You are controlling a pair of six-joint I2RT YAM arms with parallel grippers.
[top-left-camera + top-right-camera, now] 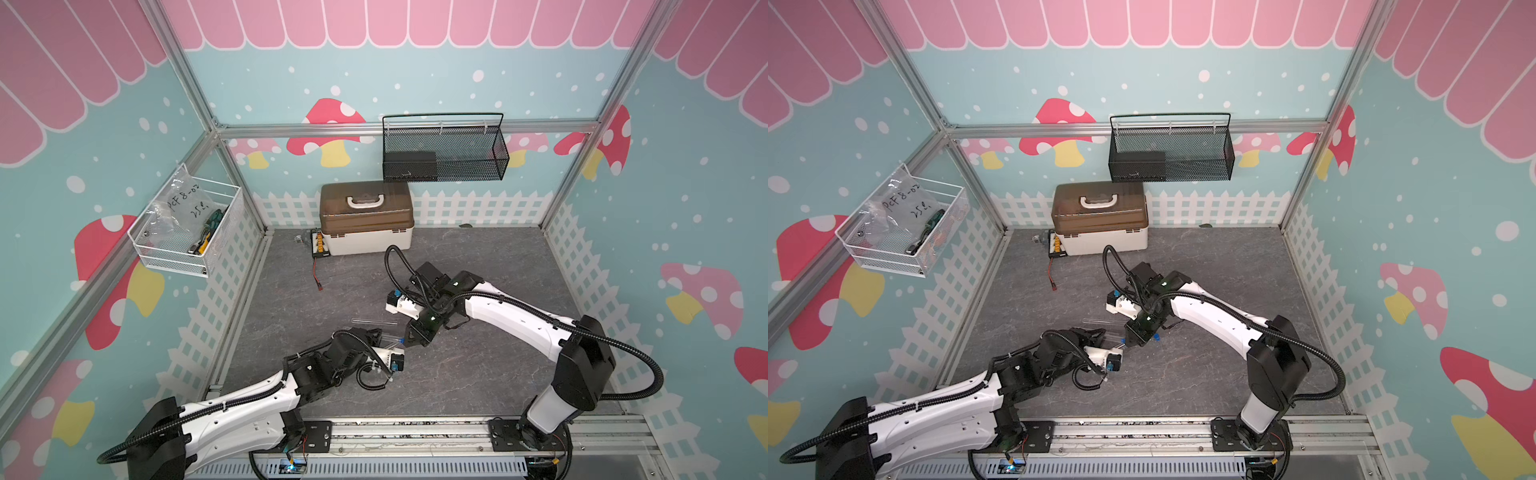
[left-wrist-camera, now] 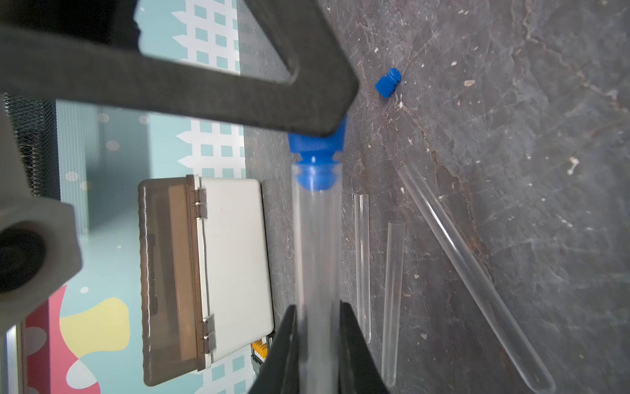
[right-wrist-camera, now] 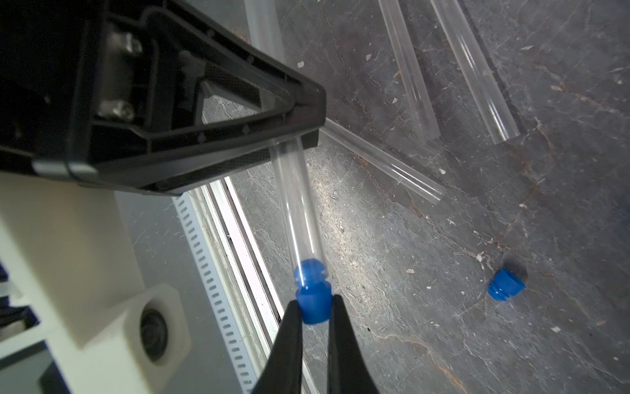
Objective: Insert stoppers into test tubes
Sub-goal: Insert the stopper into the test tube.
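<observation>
Left fingers (image 2: 283, 351) clamp a test tube (image 2: 317, 245); right fingers (image 3: 289, 341) pinch a stopper (image 3: 313, 307), its ribbed end just inside the tube's mouth, above the middle of the surface (image 1: 478, 374). Seating is the step; next, likely, a straight push along the tube.

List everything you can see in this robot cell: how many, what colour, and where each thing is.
table: one, grey, cell floor
held test tube: one, clear, lifted above the table
loose test tubes: three, clear, lying on the table
held stopper: one, blue, partly in the held tube's mouth
loose stopper: one, blue, on the table
toolbox: one, brown lid, white base, back of the table
connector board: one, black and orange, beside the toolbox
mesh basket: one, black, back wall
wire basket: one, white, left wall
left gripper: black, shut on held test tube
right gripper: black, shut on held stopper
</observation>
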